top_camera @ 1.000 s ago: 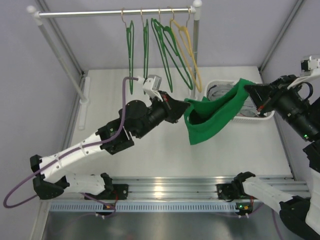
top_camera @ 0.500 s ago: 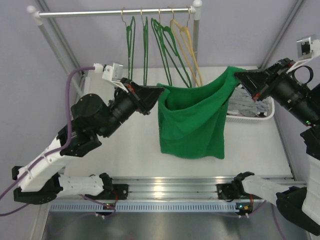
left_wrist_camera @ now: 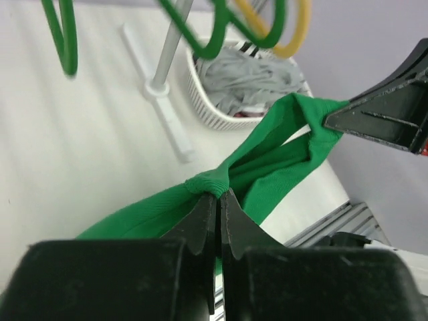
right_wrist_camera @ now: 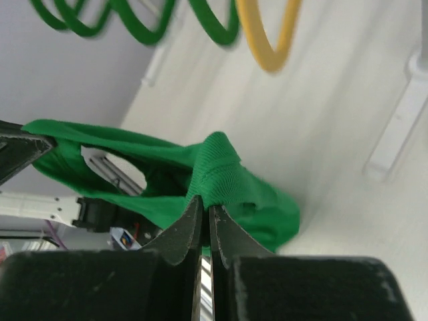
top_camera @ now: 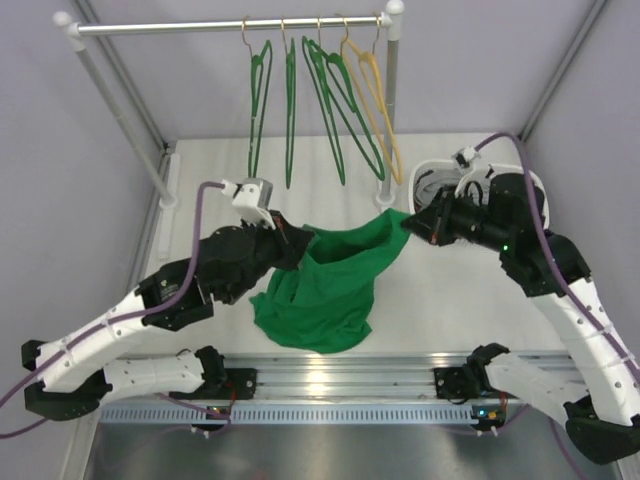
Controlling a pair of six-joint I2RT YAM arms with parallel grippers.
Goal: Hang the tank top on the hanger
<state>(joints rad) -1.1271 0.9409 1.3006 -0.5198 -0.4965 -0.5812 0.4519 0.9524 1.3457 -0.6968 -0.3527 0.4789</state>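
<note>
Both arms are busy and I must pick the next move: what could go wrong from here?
1. The left gripper and right gripper each pinch only a small bunch of the tank top at their tips; pulling apart may slip it free.
2. Both are occupied while the hanger hangs on the rail, so neither can fetch it.

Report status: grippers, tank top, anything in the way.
Left gripper shut on tank top. Right gripper shut on opposite edge. Garment slung between, not hung. Hangers on rail, unobstructed.
</note>
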